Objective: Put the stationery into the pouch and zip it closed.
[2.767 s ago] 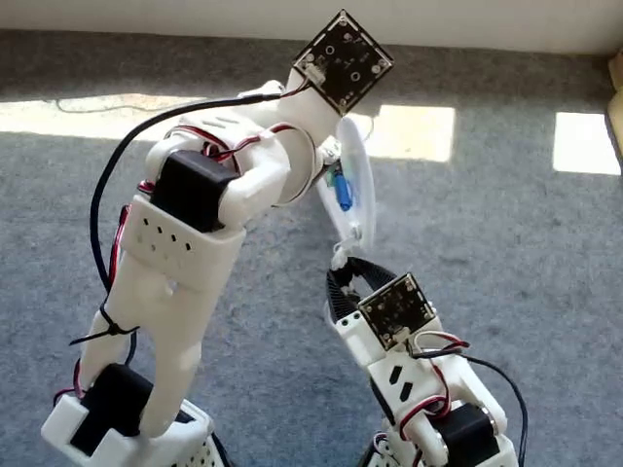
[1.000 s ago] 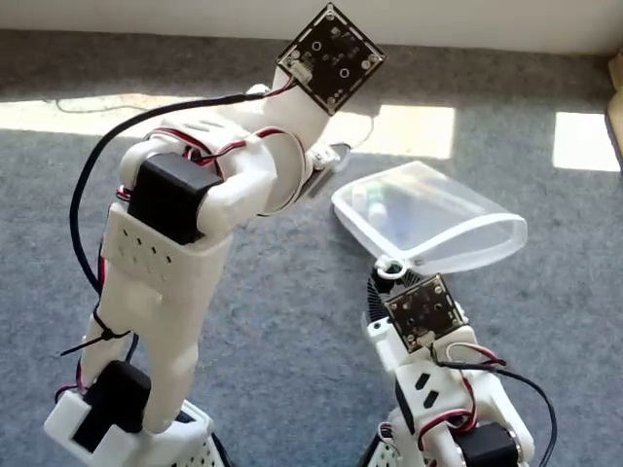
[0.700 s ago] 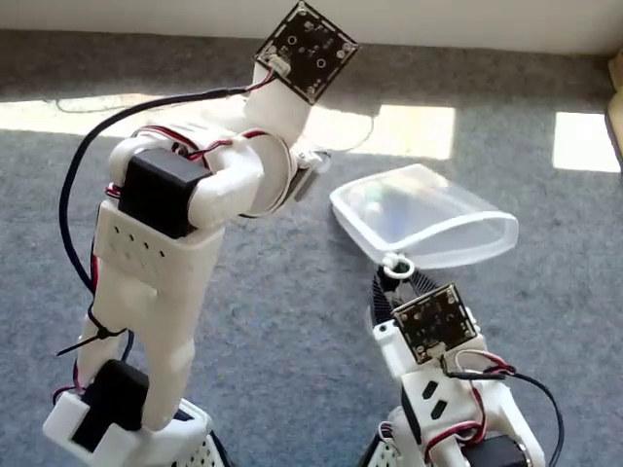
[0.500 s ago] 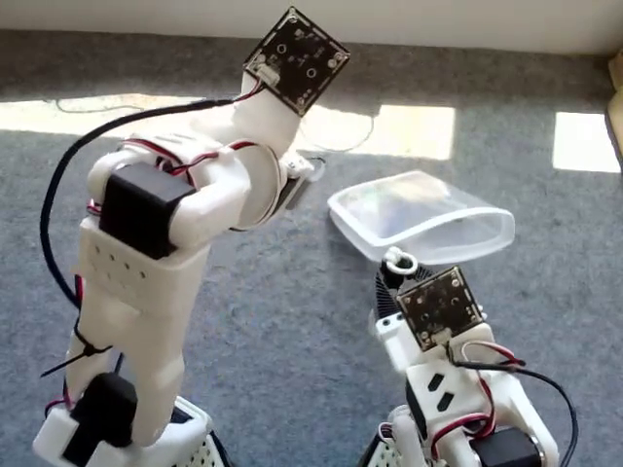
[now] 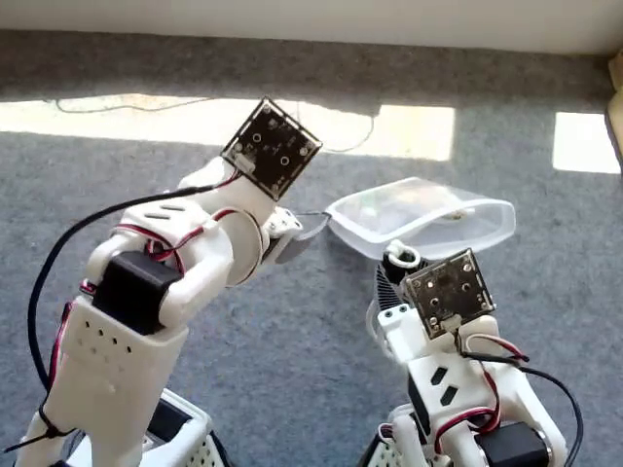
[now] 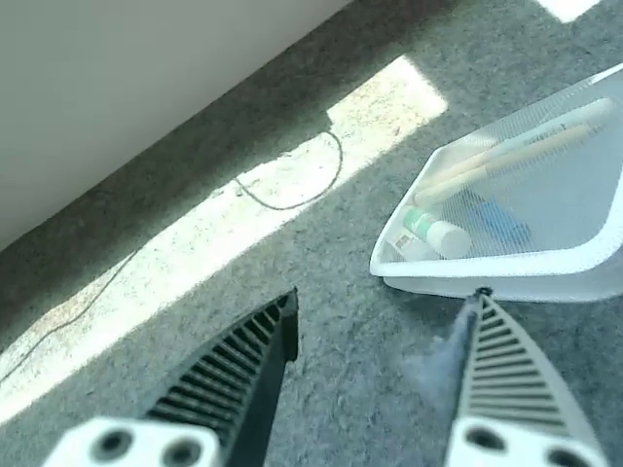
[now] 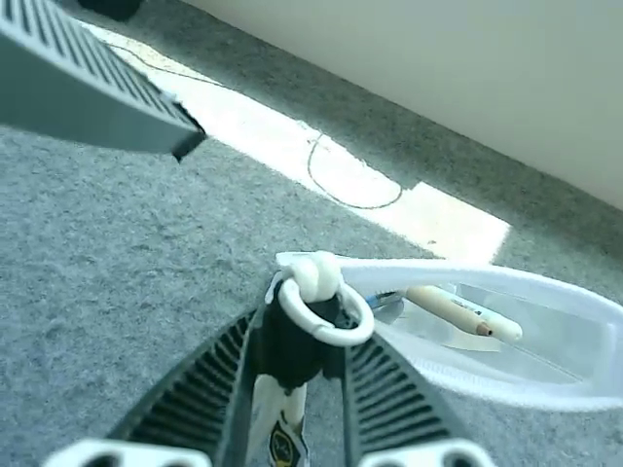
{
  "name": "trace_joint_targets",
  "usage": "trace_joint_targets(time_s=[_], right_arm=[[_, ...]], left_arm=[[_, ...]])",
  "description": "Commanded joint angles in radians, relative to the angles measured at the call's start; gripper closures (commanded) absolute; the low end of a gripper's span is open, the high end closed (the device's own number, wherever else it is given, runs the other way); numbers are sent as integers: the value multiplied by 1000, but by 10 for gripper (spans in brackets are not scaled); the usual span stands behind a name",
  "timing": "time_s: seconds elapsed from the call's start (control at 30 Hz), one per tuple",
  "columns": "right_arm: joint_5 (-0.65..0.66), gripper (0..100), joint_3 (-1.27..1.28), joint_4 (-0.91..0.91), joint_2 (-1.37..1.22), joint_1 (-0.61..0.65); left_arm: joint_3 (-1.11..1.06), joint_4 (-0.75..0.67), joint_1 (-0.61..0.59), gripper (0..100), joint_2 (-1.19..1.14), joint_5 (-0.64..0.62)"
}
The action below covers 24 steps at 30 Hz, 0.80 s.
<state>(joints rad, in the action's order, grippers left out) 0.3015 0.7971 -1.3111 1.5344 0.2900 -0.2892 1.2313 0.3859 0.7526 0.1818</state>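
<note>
The mesh pouch (image 5: 458, 219) is held up off the grey carpet (image 5: 545, 321) by the right claw. It is a translucent white bag with the stationery inside. A cream pen (image 6: 516, 151) runs along one long edge of the pouch. A short white tube with a green band (image 6: 438, 232) sits in the corner of the pouch nearest the left claw (image 6: 384, 297), and a blue item (image 6: 498, 222) lies just beside the tube. Any print on the pen or the tube is too small to read.

The right claw (image 7: 304, 326) is at the corner of the pouch nearest the arm bases. Its fingers are pinched tight on the dark zip pull (image 7: 292, 350), and the pull's white ring (image 7: 326, 311) stands up above the fingertips. A pale tab (image 7: 280, 433) with a small yellow and black mark hangs between the fingers, and the mark cannot be read. How far the zip has run along the pouch cannot be told.

The left claw hovers just off the tube end of the pouch, its fingers spread wide with nothing between them. One fingertip (image 6: 482, 316) is very near the pouch's rim, though whether it touches is unclear.

Beyond the pouch, a thin cable (image 6: 287, 207) lies on a sunlit strip of carpet below a pale wall (image 6: 117, 97).
</note>
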Motion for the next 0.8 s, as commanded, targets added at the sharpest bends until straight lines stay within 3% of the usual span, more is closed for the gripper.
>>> trace_joint_targets(time_s=[0.0, 0.3, 0.43, 0.77], right_arm=[[-52, 993, -70, 7, -15, -7], [-69, 993, -70, 21, -15, -7], [-69, 993, -68, 21, -15, -7], [-69, 993, -62, 21, -10, -7]], left_arm=[[-160, -141, 18, 714, 119, -12], [-420, -328, 96, 713, 168, -8], [-503, -430, 120, 713, 176, 64], [-526, -488, 196, 712, 168, 121]])
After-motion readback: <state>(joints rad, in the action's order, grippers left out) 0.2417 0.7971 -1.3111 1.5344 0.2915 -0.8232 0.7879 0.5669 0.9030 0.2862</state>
